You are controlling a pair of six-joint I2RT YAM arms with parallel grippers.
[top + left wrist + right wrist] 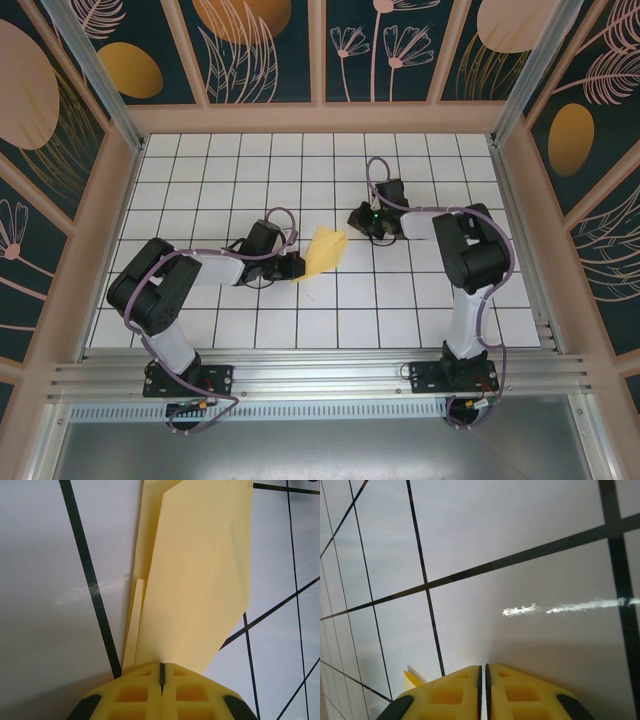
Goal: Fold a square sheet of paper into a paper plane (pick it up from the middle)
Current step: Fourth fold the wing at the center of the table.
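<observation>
The left arm is reaching from its base at the near left edge of the table [400, 310], its elbow folding out toward the left side and its forearm running low and rightward across the white grid tiles. The left gripper [290, 268] is pointing right and slightly away from the bases, and it is clenching the narrow end of the paper plane [322, 252]. In the left wrist view the left gripper [161, 667] is showing its two yellow fingers [135, 692] pressing together, with only a thin dark seam between them, and the paper plane [200, 580] is fanning out from that seam as folded yellow layers with a crease running along its length. The plane is sitting near the middle of the table, its wide end lifting up and to the right of the fingertips, between the two grippers. The right arm is rising from its base at the near right edge, bending at a high elbow and sending its forearm leftward, so the right gripper [362, 220] is hanging just above the tiles, near the plane's far end but apart from it. In the right wrist view the right gripper [483, 669] is holding its fingers [525, 695] slightly apart with nothing between them, facing bare tiles and black grid lines.
</observation>
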